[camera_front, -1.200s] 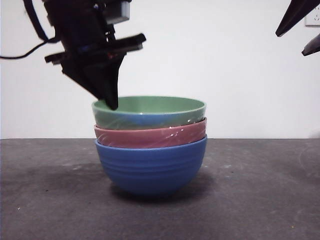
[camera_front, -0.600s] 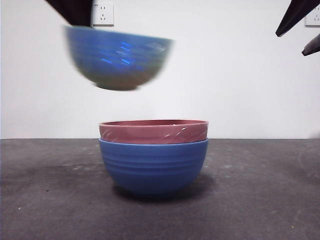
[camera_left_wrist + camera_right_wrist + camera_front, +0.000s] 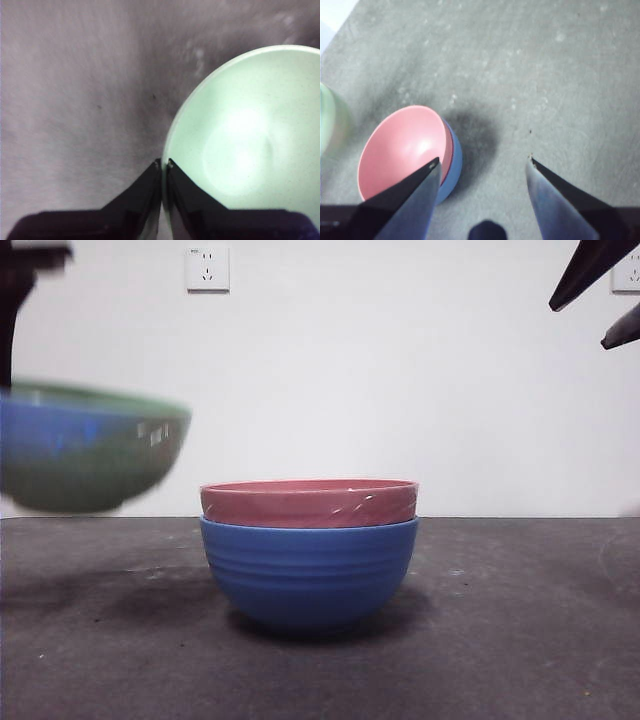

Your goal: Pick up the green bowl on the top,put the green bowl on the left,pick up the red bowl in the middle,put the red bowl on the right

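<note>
The green bowl (image 3: 85,450) hangs blurred at the far left, a little above the table, apart from the stack. In the left wrist view my left gripper (image 3: 163,162) is shut on the rim of the green bowl (image 3: 245,145). The red bowl (image 3: 308,504) sits nested in a blue ribbed bowl (image 3: 308,575) at the middle of the table. High at the top right my right gripper (image 3: 578,327) waits. Its wrist view shows that gripper (image 3: 482,161) open above the red bowl (image 3: 400,147), and the green bowl (image 3: 327,120) at the picture's edge.
The dark grey table (image 3: 500,640) stretches bare to the right of the stack. A white wall with a socket (image 3: 207,268) stands behind. The left arm shows as a dark shape (image 3: 15,300) at the top left corner.
The left gripper lifted the green bowl off the stack, then carried it left and down toward the table. The red bowl is now on top of the stack. The right arm has not moved.
</note>
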`<state>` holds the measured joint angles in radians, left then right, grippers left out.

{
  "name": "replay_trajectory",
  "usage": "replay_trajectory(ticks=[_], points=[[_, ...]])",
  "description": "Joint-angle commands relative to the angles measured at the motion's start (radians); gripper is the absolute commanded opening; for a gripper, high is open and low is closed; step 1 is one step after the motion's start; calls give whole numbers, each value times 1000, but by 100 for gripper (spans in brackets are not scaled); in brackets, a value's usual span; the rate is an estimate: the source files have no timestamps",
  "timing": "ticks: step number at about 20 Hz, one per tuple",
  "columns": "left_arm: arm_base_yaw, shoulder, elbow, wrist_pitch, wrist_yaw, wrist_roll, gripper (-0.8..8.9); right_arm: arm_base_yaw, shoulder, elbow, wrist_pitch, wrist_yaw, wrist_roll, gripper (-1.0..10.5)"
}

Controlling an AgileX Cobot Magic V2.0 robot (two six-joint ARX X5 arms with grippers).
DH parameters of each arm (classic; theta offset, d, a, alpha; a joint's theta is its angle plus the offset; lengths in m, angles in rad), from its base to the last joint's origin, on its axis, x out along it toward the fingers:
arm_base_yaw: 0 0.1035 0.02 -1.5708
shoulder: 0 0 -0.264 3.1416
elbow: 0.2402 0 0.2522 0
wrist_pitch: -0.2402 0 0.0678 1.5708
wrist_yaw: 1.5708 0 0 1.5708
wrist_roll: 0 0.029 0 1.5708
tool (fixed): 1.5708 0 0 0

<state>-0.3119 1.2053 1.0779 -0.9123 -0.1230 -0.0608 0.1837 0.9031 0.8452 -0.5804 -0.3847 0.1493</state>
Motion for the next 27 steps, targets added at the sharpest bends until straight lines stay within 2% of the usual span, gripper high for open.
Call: replay_trajectory(ticks=[1,5,16,17,20,22,25,27], points=[[25,4,-97,123,58,-25,-9,1,2,3,16,1,0,283],[52,33,-188,233,106,-43,-9,1,2,3,22,1,0,283],[68,140,-215,291,95,-24,1,1,2,3,26,-3,7,285],[71,139,-214,285,95,-20,18,2,2,3,29,-3,7,291],[82,137,-206,266,80,-20,327,14,8,16,34,-3,6,296],[84,135,-180,240,72,-17,353,47,26,42,33,-2,6,350],[84,55,-160,230,79,-18,351,124,90,97,18,2,6,349],[83,-42,-160,230,82,-23,351,203,161,150,-35,55,-14,349]])
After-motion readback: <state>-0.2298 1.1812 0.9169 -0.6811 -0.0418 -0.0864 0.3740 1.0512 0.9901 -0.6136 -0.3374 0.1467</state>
